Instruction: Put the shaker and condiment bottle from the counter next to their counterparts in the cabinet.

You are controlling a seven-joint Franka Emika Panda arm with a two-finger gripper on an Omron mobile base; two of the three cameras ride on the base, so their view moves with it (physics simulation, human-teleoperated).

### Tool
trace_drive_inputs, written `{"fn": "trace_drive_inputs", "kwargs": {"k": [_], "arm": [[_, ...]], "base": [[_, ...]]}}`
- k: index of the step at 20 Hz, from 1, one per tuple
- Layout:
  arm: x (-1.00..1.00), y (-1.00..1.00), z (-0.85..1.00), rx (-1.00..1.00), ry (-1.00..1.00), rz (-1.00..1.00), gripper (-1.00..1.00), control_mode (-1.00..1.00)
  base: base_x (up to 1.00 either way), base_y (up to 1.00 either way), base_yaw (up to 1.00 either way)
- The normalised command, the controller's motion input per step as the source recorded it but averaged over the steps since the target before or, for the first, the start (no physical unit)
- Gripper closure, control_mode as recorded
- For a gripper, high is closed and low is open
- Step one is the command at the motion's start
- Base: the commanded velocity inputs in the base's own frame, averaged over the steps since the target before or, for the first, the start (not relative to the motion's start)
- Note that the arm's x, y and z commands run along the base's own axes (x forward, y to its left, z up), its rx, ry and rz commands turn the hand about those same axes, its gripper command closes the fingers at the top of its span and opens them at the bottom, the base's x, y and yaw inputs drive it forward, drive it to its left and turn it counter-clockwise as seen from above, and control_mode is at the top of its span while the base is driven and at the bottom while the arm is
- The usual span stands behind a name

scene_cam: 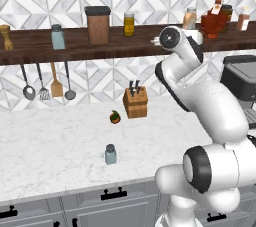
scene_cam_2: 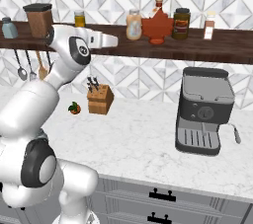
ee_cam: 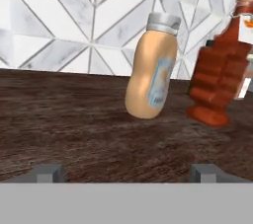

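The white arm rises from the lower right of the left base view, bends at a dark elbow joint, and reaches up to the dark-brown wooden cabinet (scene_cam: 115, 46) plank in the upper part of the frame. In the right base view the hand lies almost level along the shelf, pointing toward the right of the frame. The gripper (ee_cam: 126, 172) shows in the hand view as two small grey tips at the bottom, set wide apart, with nothing between them.

The condiment bottle (ee_cam: 150, 72) stands on the plank in the middle of the hand view. It is smooth peach-orange plastic with a waisted body, a pale label and a ribbed grey-white cap. In this view its long axis leans, with the cap toward the upper right. Just beside it on the right is a red bottle (ee_cam: 220, 70) of leaf-like shape; they appear apart.

The shaker (scene_cam: 110, 154) is on the white marble counter (scene_cam: 50, 151), lower centre of the left base view, upright, pale blue-grey glass with a grey cap. Its twin, the second shaker (scene_cam: 58, 37), stands upright on the plank at the upper left.
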Motion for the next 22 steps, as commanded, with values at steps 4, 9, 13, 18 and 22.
{"fn": "trace_drive_inputs", "kwargs": {"k": [4,9,13,18,22], "arm": [[-0.65,0.15,0.08,0.05,0.1,0.0,-1.0,-1.0],[-0.85,0.1,0.0,0.04,0.02,0.0,-1.0,-1.0],[-0.97,0.13,-0.11,0.01,0.0,0.0,-1.0,-1.0],[-0.86,0.33,-0.34,0.0,0.01,0.0,-1.0,-1.0],[-0.7,0.48,-0.4,0.0,0.02,0.0,-1.0,-1.0]], "base": [[0.0,0.0,0.0],[0.0,0.0,0.0],[0.0,0.0,0.0],[0.0,0.0,0.0],[0.0,0.0,0.0]]}}
